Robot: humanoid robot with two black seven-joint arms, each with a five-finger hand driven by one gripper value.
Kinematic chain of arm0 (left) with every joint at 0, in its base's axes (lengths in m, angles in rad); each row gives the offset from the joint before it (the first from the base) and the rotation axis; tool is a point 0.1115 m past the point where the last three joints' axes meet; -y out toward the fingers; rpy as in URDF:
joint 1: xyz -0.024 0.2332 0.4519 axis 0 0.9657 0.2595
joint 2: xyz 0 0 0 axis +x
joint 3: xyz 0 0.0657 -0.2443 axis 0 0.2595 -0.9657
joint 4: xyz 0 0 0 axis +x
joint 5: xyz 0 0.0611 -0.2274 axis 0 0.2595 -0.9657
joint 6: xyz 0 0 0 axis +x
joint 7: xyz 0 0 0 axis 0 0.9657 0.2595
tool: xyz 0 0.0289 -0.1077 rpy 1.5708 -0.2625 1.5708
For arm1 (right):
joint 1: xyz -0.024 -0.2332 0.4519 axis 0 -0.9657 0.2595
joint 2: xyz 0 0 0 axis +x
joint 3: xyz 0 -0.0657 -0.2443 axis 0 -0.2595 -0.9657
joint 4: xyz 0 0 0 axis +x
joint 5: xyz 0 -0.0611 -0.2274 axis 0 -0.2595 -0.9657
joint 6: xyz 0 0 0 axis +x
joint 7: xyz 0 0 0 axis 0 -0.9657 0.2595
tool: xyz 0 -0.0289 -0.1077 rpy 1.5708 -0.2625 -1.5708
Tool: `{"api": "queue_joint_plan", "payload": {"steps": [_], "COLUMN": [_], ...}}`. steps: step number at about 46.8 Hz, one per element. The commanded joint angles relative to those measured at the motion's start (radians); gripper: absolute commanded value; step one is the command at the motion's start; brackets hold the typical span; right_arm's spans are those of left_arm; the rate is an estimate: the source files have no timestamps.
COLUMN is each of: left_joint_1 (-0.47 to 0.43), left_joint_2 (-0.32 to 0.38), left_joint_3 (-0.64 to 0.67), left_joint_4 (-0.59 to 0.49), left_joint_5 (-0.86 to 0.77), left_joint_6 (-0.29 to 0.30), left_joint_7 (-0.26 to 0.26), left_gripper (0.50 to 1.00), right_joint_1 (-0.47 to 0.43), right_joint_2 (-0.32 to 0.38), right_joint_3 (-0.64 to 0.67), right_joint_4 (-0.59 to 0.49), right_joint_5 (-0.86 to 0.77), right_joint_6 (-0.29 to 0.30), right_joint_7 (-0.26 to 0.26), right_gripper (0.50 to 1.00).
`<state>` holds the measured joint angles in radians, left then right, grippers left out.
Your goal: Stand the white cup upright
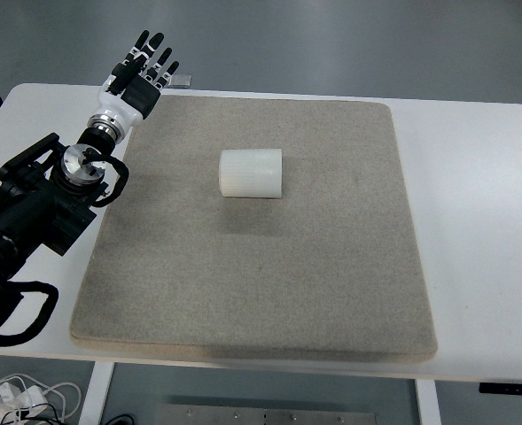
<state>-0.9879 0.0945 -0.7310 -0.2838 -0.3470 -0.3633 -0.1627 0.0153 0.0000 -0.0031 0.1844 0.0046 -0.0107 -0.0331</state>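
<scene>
The cup (pixel 251 173) lay sideways; the left robot hand (pixel 139 78), fingers spread, might roll it away.

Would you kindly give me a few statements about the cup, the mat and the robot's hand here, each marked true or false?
1. The cup lies on its side. True.
2. The left hand grips the cup. False: it is open, at the mat's far left corner, apart from the cup.
3. The cup rests on the grey mat. True.
4. The right hand reaches over the mat. False: it is not in view.
5. The cup sits at the mat's near edge. False: it lies in the far half, near the middle.
</scene>
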Motion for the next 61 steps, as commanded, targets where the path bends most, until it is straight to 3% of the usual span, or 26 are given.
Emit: {"api": "queue_joint_plan", "payload": {"steps": [1,11,21,31,50,61], "left_joint_1": [-0.009,-0.066,-0.121,-0.13,-0.311,-0.411], "left_joint_2": [0.001,0.001,-0.002,0.004,0.114,0.224], "left_joint_3": [0.002,0.036,0.039,0.045,0.548,0.726], "left_joint_4": [0.0,-0.006,-0.014,-0.118,-0.227,-0.457], "left_joint_5": [0.002,0.138,0.433,0.648,0.707,0.77], "left_joint_6": [-0.002,0.007,0.075,0.081,0.069,0.069], "left_joint_7": [-0.001,-0.001,-0.035,-0.014,0.012,0.074], "left_gripper": [0.994,0.994,0.992,0.994,0.992,0.992], "right_joint_1": [0.0,0.0,0.0,0.0,0.0,0.0], "right_joint_2": [0.0,0.0,0.0,0.0,0.0,0.0], "right_joint_3": [0.0,0.0,0.0,0.0,0.0,0.0], "right_joint_4": [0.0,0.0,0.0,0.0,0.0,0.0], "right_joint_5": [0.0,0.0,0.0,0.0,0.0,0.0], "right_joint_6": [0.0,0.0,0.0,0.0,0.0,0.0], "right_joint_7": [0.001,-0.001,0.001,0.001,-0.001,0.001], "right_gripper": [0.952,0.952,0.952,0.952,0.952,0.952]}}
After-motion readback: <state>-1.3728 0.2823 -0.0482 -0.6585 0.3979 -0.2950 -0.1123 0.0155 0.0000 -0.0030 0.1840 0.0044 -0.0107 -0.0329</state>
